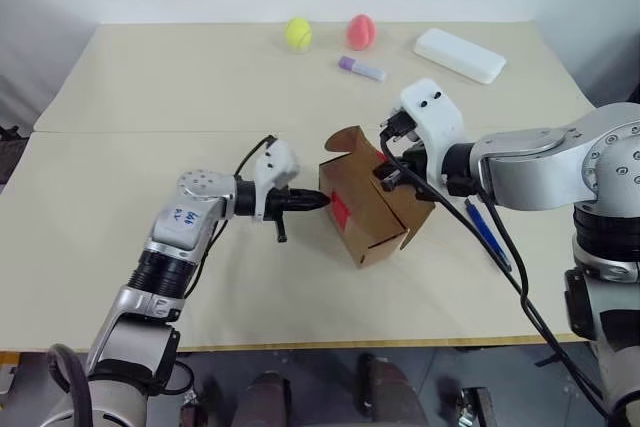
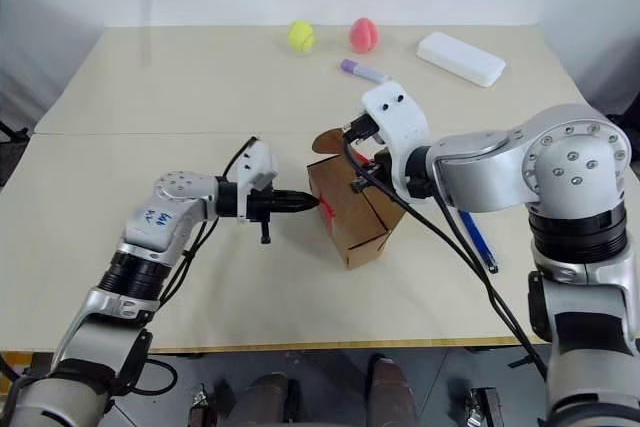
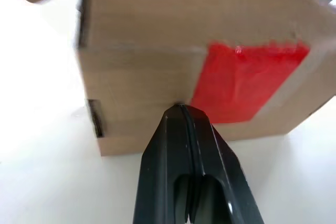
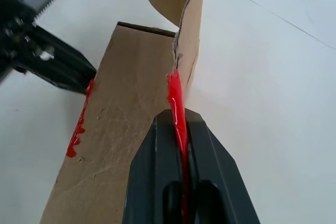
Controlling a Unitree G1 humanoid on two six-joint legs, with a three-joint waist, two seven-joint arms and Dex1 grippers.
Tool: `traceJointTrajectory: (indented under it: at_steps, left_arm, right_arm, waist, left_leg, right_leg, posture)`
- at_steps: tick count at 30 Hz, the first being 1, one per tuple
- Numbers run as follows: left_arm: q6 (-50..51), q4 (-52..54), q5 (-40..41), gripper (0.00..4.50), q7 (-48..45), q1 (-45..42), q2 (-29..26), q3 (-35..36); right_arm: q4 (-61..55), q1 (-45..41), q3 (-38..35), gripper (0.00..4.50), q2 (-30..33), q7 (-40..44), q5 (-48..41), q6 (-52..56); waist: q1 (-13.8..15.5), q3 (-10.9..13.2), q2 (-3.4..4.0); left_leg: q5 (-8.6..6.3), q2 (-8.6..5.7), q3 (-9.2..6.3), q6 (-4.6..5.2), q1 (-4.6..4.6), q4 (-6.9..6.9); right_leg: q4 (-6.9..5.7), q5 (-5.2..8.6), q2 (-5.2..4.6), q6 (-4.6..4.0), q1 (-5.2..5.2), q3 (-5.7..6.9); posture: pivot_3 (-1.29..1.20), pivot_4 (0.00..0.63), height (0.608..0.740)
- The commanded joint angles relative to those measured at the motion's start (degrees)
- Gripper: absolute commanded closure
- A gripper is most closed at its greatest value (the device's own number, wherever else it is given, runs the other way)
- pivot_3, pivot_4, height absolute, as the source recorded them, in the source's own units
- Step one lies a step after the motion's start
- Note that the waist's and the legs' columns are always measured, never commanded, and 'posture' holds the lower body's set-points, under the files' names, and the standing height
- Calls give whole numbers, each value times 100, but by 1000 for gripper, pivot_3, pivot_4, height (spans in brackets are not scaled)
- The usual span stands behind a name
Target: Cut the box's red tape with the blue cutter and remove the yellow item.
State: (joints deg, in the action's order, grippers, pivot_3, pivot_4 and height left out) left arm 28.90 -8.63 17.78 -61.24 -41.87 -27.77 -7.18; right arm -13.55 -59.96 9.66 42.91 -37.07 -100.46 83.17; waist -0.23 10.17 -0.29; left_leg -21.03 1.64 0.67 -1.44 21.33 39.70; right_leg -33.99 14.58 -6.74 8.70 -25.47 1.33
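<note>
We found the box (image 1: 368, 209) mid-table between both grippers. The left gripper (image 1: 318, 200), fingers clenched empty, pressed its tip against the taped side. The right gripper (image 4: 179, 124) pinched the flap's red tape (image 4: 177, 106). The cutter (image 1: 487, 232) lay right of the box.

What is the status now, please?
Left gripper shut, tips against box. Right gripper shut on flap with red tape. Blue cutter on table.
</note>
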Motion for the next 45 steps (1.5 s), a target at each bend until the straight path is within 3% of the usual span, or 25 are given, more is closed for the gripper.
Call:
traceJointTrajectory:
  at_steps: [1, 5, 10, 18, 21, 28, 34, 45]
  left_arm:
    - [643, 678, 718, 4500, -272, -292, -215, 433]
    - [869, 853, 980, 4500, -380, -520, -167, 387]
    - [-141, 68, -65, 4500, -423, -851, 111, -627]
    - [-1508, -1057, -963, 4500, -544, -1276, 388, -1184]
    - [-1771, -1077, -1162, 4500, -1100, -1270, 145, -1448]
    - [-1556, -538, -1177, 4500, -1554, -856, -489, -1428]
    - [-1092, 156, -1063, 4500, -1629, -409, -873, -1292]
    - [-1029, 203, -1263, 4500, -1065, -15, -712, -1128]
  right_arm:
    - [-195, -36, 608, 4484, 323, -699, -953, -602]
    - [-238, -53, 969, 4484, 470, -1019, -1253, -1101]
    - [-176, -147, 1162, 4484, 389, -1170, -1254, -1407]
    - [-146, -304, 1269, 4484, 376, -1274, -1254, -1556]
    - [-131, -346, 1112, 4484, 450, -1276, -1254, -1644]
    - [363, -490, 864, 4484, 1061, -1093, -1254, -1420]
    - [952, -597, 732, 4484, 908, -1152, -1254, -1360]
    - [1104, 579, 767, 4484, 732, -1561, -1254, -1461]
  waist:
    - [0, 0, 0]
    - [26, -1, -1]
    - [21, -1, -2]
    - [22, -1, -2]
    - [17, -3, -4]
    - [21, -3, -3]
    - [45, -3, -3]
    - [165, -2, -3]
  left_leg:
    - [0, 1, 0, 0, 0, 1]
    - [-1, 1, 0, 2, -1, 2]
    - [-2, 0, 6, 3, -1, 7]
    - [-3, 6, 12, 5, -8, 8]
    - [-4, 6, 17, 8, -6, 17]
    - [-10, 11, 18, 18, -8, 12]
    - [-12, 11, 25, 22, -8, 18]
    - [-12, 8, 30, 22, 14, 35]
  right_leg:
    - [0, 0, 0, 0, 0, 0]
    - [6, 0, -1, 0, 5, 0]
    - [8, 0, 0, 0, 6, -1]
    - [2, -1, 6, -2, 3, 0]
    - [4, -3, 4, -5, 5, -1]
    - [3, -3, 5, -6, 4, 0]
    - [5, -3, 3, -8, 5, -5]
    - [13, -14, 0, -15, -1, -2]
  posture:
    - [0, 150, 740]
    - [0, 150, 740]
    - [0, 150, 740]
    - [0, 150, 740]
    - [0, 150, 740]
    - [0, 150, 740]
    - [0, 150, 740]
    - [0, 150, 740]
